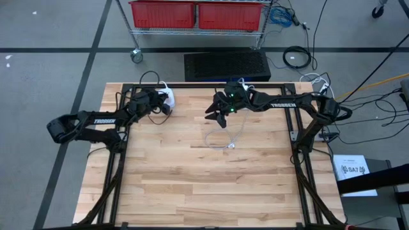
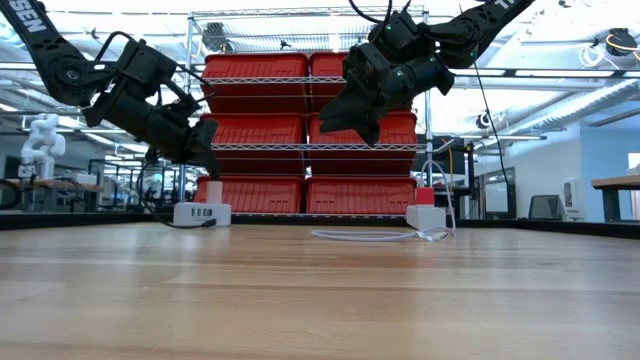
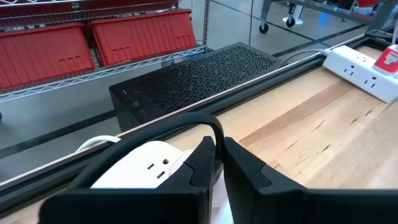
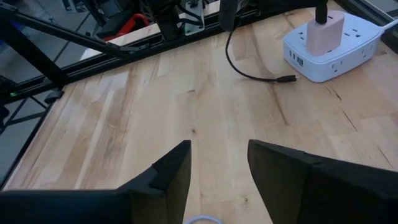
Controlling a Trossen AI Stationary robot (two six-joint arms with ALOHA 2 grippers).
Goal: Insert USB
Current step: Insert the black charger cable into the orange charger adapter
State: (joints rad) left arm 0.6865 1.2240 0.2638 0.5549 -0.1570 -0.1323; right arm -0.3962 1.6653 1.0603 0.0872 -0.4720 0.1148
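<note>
Pale butcher-block wood table [image 1: 192, 185], laid in narrow glued strips with a smooth matte grain, fills the work area inside a black metal frame. Near its far left corner sits a white plastic power strip [image 4: 329, 46] with rounded edges, a pale pink adapter block [image 4: 326, 31] plugged upright into its top. A thin black USB cable [image 4: 249, 68] curls across the wood, its small metal plug lying on the surface just beside the strip's USB ports, not inserted. The left gripper [image 3: 217, 162] hangs above that strip, its blunt dark fingers nearly together with a narrow gap, gripping a black cable. The right gripper [image 4: 217, 168] is raised above the table's far middle, jaws apart and empty, over a loose white cable [image 1: 227, 137]. A second white power strip [image 2: 427, 216] rests by the far edge. Beyond stand red plastic bins [image 2: 300, 130] on wire shelving, a perforated black box [image 3: 193, 78], and grey floor.
</note>
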